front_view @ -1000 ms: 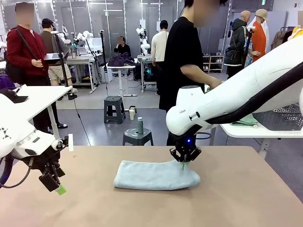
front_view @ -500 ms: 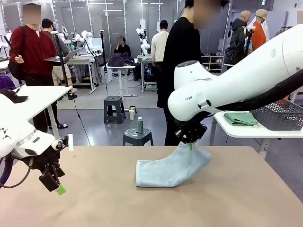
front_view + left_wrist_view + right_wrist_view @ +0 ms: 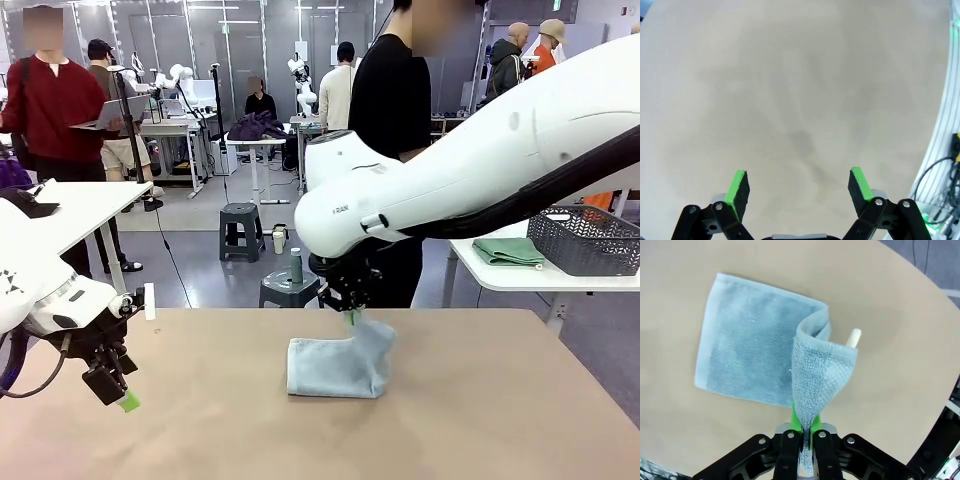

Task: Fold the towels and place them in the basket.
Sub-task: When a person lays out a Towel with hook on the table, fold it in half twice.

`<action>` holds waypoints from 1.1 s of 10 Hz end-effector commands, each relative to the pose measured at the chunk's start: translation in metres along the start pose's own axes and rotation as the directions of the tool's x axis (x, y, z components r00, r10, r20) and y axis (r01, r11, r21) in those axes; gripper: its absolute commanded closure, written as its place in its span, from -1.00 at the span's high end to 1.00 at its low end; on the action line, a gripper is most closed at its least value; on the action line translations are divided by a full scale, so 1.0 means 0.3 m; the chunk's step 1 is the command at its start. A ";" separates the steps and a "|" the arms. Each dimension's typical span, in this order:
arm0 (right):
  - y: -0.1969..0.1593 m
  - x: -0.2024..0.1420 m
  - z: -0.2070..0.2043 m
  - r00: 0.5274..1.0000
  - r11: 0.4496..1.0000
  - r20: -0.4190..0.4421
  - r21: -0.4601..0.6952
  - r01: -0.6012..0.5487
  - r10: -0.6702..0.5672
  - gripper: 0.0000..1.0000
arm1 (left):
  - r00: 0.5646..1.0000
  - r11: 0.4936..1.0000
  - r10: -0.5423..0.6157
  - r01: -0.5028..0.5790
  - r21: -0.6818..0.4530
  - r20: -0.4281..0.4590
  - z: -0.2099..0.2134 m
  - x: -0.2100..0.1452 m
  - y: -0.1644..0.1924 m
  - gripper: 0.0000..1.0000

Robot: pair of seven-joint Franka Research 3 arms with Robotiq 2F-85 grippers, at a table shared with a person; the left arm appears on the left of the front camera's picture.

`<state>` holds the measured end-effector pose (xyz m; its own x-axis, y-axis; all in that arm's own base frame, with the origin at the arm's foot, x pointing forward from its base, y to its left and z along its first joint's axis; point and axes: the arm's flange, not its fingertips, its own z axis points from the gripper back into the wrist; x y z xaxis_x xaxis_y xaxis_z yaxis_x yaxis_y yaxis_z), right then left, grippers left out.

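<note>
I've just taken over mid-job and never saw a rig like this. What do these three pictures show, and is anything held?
Two white robot arms work at a brown table. The wide picture comes from a fixed camera between the arms, looking across the table. The other two come from cameras on each wrist, looking along that gripper's fingers. The right gripper is shut on one edge of the pale blue towel, holding it up above the rest, which lies on the table. Its wrist picture shows this from above. The left gripper is open and empty, hanging over the table at the left. On a white side table at the right stand the dark basket and, beside it, a folded green towel.
</note>
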<state>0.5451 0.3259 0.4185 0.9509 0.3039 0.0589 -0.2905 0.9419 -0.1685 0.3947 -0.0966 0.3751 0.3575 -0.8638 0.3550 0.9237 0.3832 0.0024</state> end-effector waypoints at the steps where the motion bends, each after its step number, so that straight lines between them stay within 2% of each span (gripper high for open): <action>1: 0.052 0.076 -0.029 0.990 0.990 -0.034 0.003 0.140 -0.140 -1.00 | 1.000 1.000 0.001 -0.001 0.011 -0.012 0.002 0.001 0.004 1.00; 4: 0.117 0.151 -0.103 0.963 0.964 -0.090 0.057 0.261 -0.255 -1.00 | 1.000 1.000 0.001 -0.001 0.011 -0.012 0.002 0.001 0.004 1.00; 8: 0.166 0.202 -0.154 0.955 0.955 -0.114 0.082 0.284 -0.274 -1.00 | 1.000 1.000 0.001 -0.001 0.011 -0.012 0.002 0.001 0.004 1.00; 9: 0.165 0.207 -0.156 0.955 0.955 -0.115 0.086 0.283 -0.272 -0.36 | 1.000 1.000 0.001 -0.001 0.011 -0.012 0.002 0.001 0.004 1.00; 10: 0.166 0.210 -0.157 0.955 0.955 -0.116 0.086 0.283 -0.273 -0.14 | 1.000 1.000 0.001 -0.001 0.011 -0.012 0.002 0.001 0.004 1.00; 11: 0.164 0.208 -0.152 0.956 0.955 -0.116 0.091 0.281 -0.270 0.37 | 1.000 1.000 0.001 -0.001 0.011 -0.012 0.002 0.001 0.004 1.00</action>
<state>0.5933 0.3822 0.3659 0.9990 0.0453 -0.0066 -0.0456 0.9975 -0.0543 0.3947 -0.0966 0.3751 0.3575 -0.8637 0.3551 0.9236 0.3833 0.0023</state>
